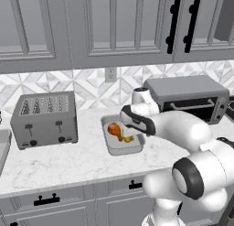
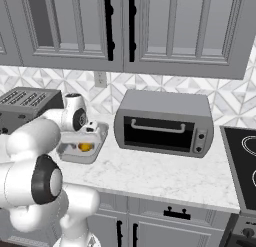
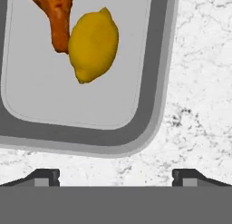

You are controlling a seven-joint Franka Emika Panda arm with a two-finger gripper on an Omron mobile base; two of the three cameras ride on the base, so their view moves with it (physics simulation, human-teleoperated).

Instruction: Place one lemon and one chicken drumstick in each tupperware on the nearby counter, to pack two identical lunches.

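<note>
A grey tupperware [image 1: 119,147] [image 2: 74,153] [image 3: 154,105] sits on the white marble counter [image 1: 55,161] [image 2: 150,171] [image 3: 199,82]. Inside it lie a browned chicken drumstick [image 1: 114,129] [image 3: 59,14] and a yellow lemon [image 1: 127,139] [image 2: 85,147] [image 3: 94,44], touching each other. My gripper [image 3: 117,177] hangs open just above the tupperware's edge, its fingertips [image 3: 47,175] spread wide with nothing between them. In the left base view my own arm hides part of the tupperware's right side.
A silver toaster [image 1: 44,119] [image 2: 25,103] stands left of the tupperware and a toaster oven [image 1: 187,97] [image 2: 165,123] right of it. A black stovetop [image 2: 242,151] lies at the far right. Grey wall cabinets hang overhead.
</note>
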